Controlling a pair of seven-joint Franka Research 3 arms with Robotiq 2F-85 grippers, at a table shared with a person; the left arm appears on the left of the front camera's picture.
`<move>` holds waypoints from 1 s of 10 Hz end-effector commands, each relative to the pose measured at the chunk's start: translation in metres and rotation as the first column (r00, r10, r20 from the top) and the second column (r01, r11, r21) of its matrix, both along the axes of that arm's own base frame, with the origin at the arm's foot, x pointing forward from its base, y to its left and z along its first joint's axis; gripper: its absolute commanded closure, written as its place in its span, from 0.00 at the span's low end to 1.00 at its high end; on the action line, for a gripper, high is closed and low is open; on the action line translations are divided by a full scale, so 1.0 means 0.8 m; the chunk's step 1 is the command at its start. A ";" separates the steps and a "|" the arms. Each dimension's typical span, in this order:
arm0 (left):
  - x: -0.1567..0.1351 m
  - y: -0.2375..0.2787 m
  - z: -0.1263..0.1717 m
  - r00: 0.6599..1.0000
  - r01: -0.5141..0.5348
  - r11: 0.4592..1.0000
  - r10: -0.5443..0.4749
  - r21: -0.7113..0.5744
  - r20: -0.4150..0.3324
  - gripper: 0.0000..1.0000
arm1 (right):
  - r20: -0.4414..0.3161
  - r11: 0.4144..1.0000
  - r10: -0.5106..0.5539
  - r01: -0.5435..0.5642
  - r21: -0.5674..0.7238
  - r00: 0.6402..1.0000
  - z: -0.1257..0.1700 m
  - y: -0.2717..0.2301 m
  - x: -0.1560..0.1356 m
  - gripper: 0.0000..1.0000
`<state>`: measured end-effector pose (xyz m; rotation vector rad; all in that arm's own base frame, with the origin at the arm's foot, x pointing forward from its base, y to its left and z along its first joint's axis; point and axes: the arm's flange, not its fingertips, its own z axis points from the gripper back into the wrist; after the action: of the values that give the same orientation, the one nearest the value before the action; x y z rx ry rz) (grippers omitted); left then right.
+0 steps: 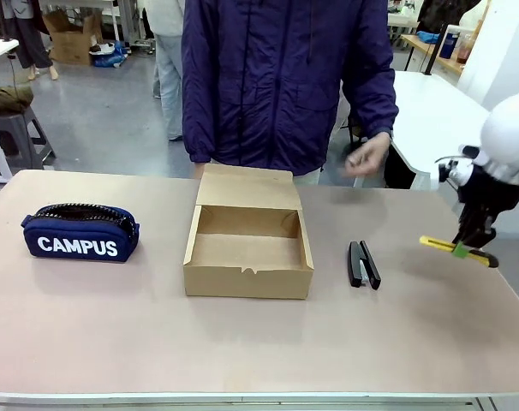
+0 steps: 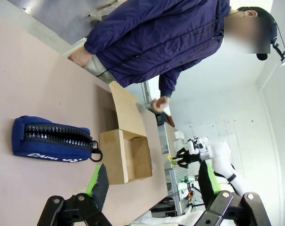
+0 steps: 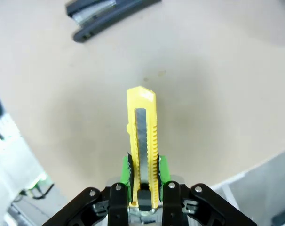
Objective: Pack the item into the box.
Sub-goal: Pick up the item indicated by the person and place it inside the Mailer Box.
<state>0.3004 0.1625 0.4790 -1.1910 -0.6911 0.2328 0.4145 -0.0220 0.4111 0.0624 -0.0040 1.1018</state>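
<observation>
Right gripper (image 3: 143,172) is clamped tight on the yellow utility knife (image 3: 141,122), lifted above the table (image 1: 242,342) beside the black stapler (image 1: 363,264); left gripper (image 2: 152,183) gapes wide, empty.

Yellow knife (image 3: 141,141), black end. Brown cardboard box (image 1: 247,281). Black stapler (image 1: 363,264). Navy pouch (image 1: 80,233), white CAMPUS lettering. Right gripper (image 3: 143,164) black, pads (image 3: 162,168) green. Table (image 1: 242,351) pinkish-beige.
</observation>
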 end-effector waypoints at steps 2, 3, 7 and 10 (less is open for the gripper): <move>-0.001 0.001 0.001 1.000 0.005 1.000 -0.005 0.001 0.025 0.00 | 0.121 0.998 -0.062 0.059 0.028 0.991 0.075 0.075 -0.041 1.00; -0.001 0.001 0.001 1.000 0.005 1.000 -0.005 0.001 0.025 0.00 | 0.140 0.998 -0.014 0.005 0.067 0.990 0.096 0.125 -0.038 1.00; -0.001 0.001 0.001 1.000 0.005 1.000 -0.005 0.001 0.025 0.00 | 0.142 0.944 0.295 -0.311 0.113 0.945 0.140 0.321 -0.067 1.00; -0.001 0.001 0.001 1.000 0.005 1.000 -0.005 0.001 0.025 0.00 | 0.086 0.881 0.397 -0.405 0.244 0.914 0.112 0.431 -0.065 1.00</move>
<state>0.3003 0.1625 0.4791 -1.1921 -0.6900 0.2321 0.3455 0.3154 0.5076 0.2004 -0.1763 1.4933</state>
